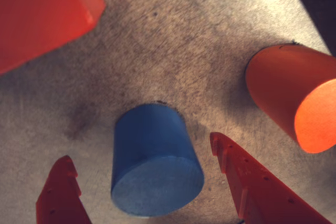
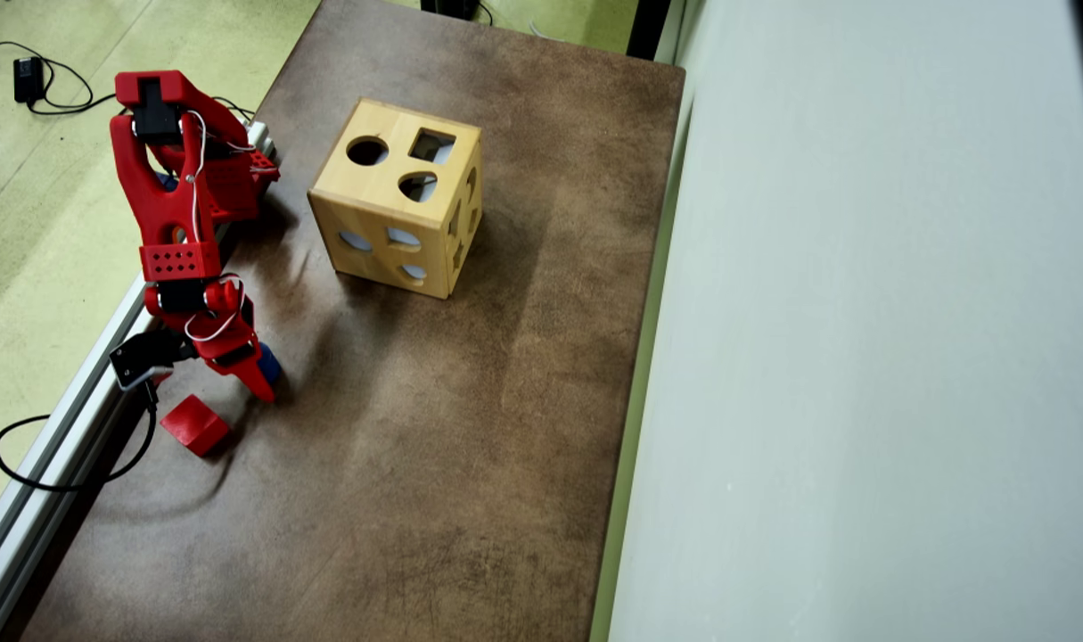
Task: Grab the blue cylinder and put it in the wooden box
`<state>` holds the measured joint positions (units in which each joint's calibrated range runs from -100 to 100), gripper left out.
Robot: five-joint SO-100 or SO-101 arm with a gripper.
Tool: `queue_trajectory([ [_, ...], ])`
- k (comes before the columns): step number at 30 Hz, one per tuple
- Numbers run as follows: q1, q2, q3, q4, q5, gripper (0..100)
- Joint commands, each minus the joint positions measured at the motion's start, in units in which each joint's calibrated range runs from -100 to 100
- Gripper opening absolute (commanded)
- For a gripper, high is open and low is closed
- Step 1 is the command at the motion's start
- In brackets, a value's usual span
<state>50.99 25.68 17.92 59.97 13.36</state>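
The blue cylinder (image 1: 155,161) stands on the brown table, its flat round end facing the wrist camera. My gripper (image 1: 140,148) is open and straddles it: one red finger (image 1: 60,195) sits to its left and the other (image 1: 257,187) to its right, with a gap on each side. From overhead, only a sliver of the blue cylinder (image 2: 270,363) shows beside the lowered gripper (image 2: 258,379) near the table's left edge. The wooden box (image 2: 398,196), a light cube with cutouts, stands farther up the table, well apart from the gripper.
A red cube (image 2: 195,425) lies just below the gripper in the overhead view and fills the wrist view's top-left corner (image 1: 42,9). A red rounded block (image 1: 294,95) lies right of the cylinder. A metal rail (image 2: 77,401) runs along the table's left edge.
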Motion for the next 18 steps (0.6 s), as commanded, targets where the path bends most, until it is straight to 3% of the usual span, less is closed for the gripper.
queue_trajectory([
  [1,-0.9,-0.5,-1.0,-0.1,0.0,39],
  [9,-0.4,-0.5,-0.9,-0.1,-0.1,39],
  [18,-0.5,-0.5,-1.5,-0.1,-0.2,30],
])
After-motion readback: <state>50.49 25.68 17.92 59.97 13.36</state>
